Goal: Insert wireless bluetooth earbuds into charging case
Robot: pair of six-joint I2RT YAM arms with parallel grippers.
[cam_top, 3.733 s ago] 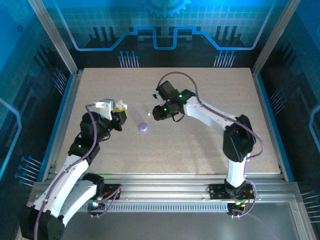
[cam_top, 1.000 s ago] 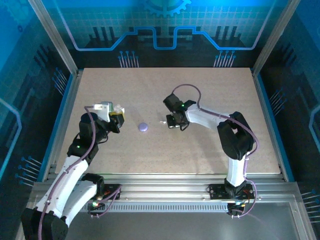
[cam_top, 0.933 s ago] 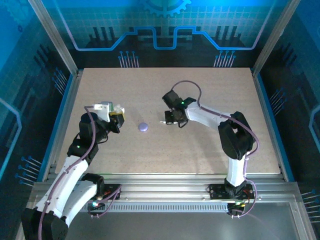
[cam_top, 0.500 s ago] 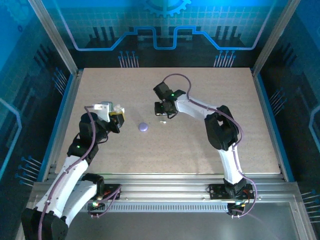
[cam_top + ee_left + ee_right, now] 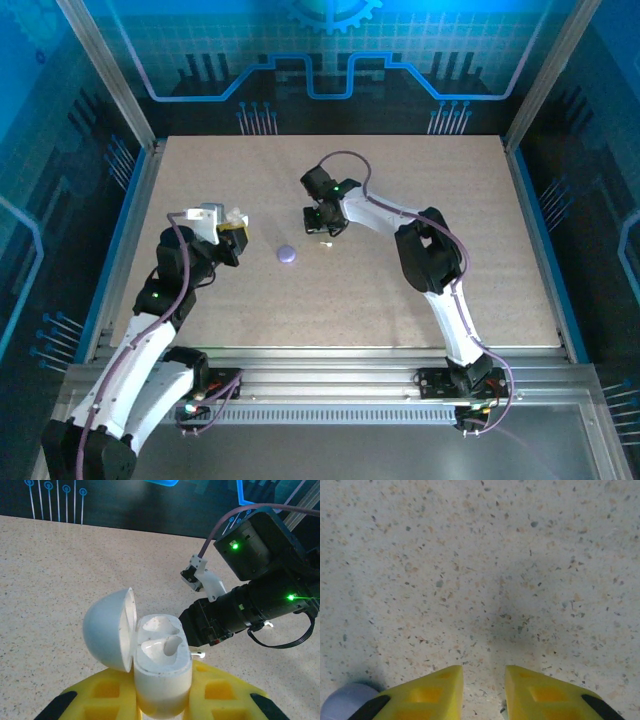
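Left claw (image 5: 232,228): pinching a white glossy charging case (image 5: 161,672). Its domed lid (image 5: 107,630) is hinged open to the left, wells facing up.
Lavender round pebble-like piece (image 5: 286,254): loose on the speckled beige bench (image 5: 400,290), between the arms.
Tiny whitish earbud (image 5: 325,243): on the bench, just beside the right claw (image 5: 320,224).
Right claw: yellow fingers (image 5: 427,690) slightly spread, empty.
Handling note: straddle the bud squarely and close gently; it is small and glossy, likely to skitter.

We've got the charging case (image 5: 161,670) in the left gripper (image 5: 233,226); the round piece (image 5: 287,254) lies between it and the earbud (image 5: 325,243), right gripper (image 5: 318,228) just behind.
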